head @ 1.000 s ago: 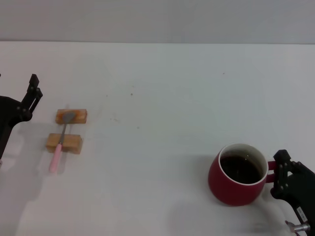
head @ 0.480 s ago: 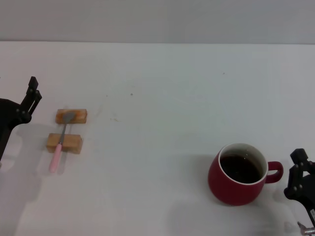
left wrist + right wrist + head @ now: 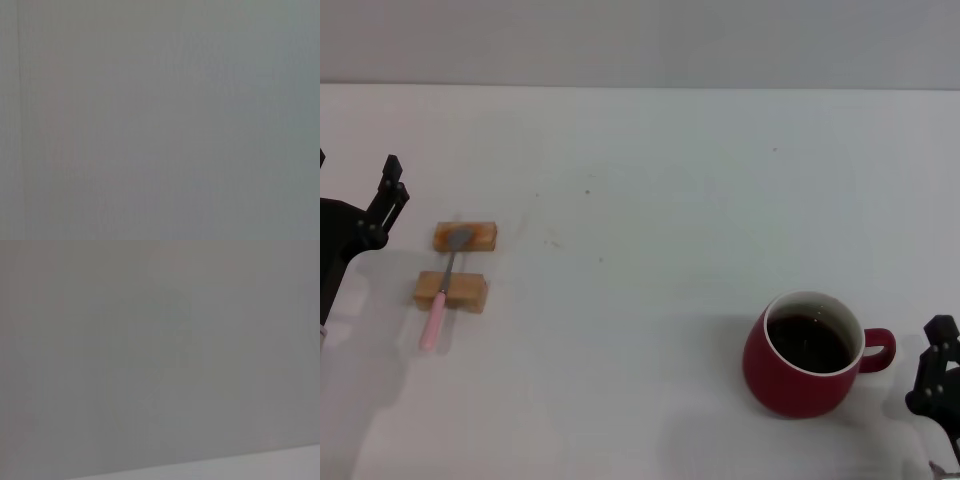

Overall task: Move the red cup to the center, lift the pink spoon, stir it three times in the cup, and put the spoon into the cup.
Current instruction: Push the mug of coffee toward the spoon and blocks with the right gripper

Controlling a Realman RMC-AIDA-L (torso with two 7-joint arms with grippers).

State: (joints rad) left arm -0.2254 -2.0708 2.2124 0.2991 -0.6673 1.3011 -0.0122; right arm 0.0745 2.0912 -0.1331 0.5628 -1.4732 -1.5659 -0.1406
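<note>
A: Obstacles on the table [image 3: 650,180]?
B: Near right, the red cup [image 3: 807,355], handle toward the right gripper [image 3: 938,375], which stands apart from it. At left, two wooden blocks [image 3: 458,262] carry the pink spoon [image 3: 442,290]; left gripper [image 3: 382,205] just beside them.
A: Free passage?
B: The whole middle and far side lie bare between cup and blocks.

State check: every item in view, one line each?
Dark-red ceramic mug: upright, holds dark liquid, free of both grippers.
Pink-handled metal spoon: lying across two blocks.
Two tan wooden blocks: flat on table.
Left gripper: beside the blocks, touching nothing.
Right gripper: beside the mug handle, apart.
</note>
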